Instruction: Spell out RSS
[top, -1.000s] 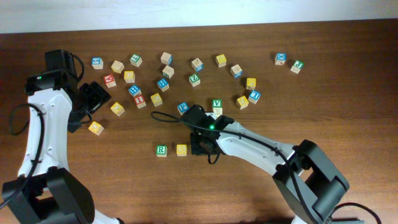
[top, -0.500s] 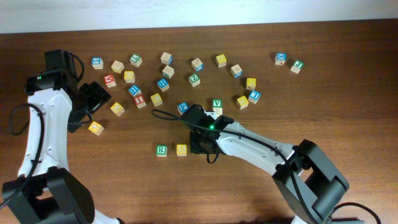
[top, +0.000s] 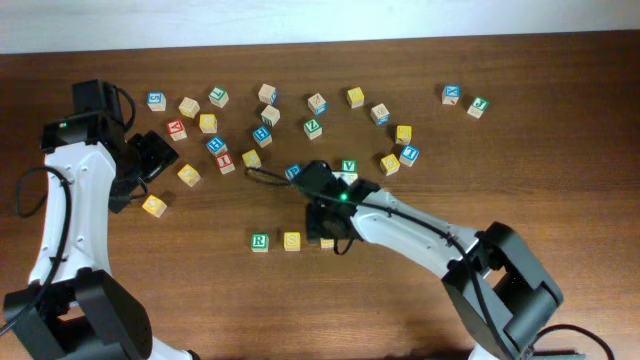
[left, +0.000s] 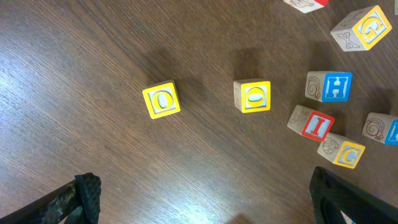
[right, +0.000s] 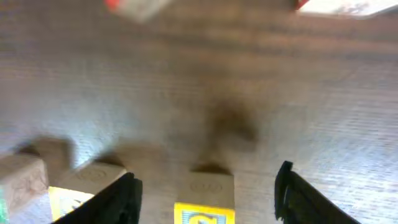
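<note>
The green-framed R cube (top: 259, 241) and a yellow S cube (top: 291, 240) sit side by side on the wooden table. A second yellow cube (top: 327, 243) stands just right of them, half hidden under my right gripper (top: 323, 222). In the right wrist view this yellow cube (right: 205, 200) sits between the open fingers of the right gripper (right: 208, 175), just set down, with the first S cube (right: 84, 185) to its left. My left gripper (top: 140, 176) is open and empty at the far left, and its fingers (left: 205, 205) hover over bare wood.
Several other letter cubes lie scattered across the back of the table, among them a blue one (top: 293, 172) and a green V (top: 348, 166) close behind my right arm. Two yellow cubes (left: 161, 99) (left: 253, 96) lie ahead of the left gripper.
My right gripper has pulled back from the row, uncovering the yellow cube it stood over. The left arm has not moved.
</note>
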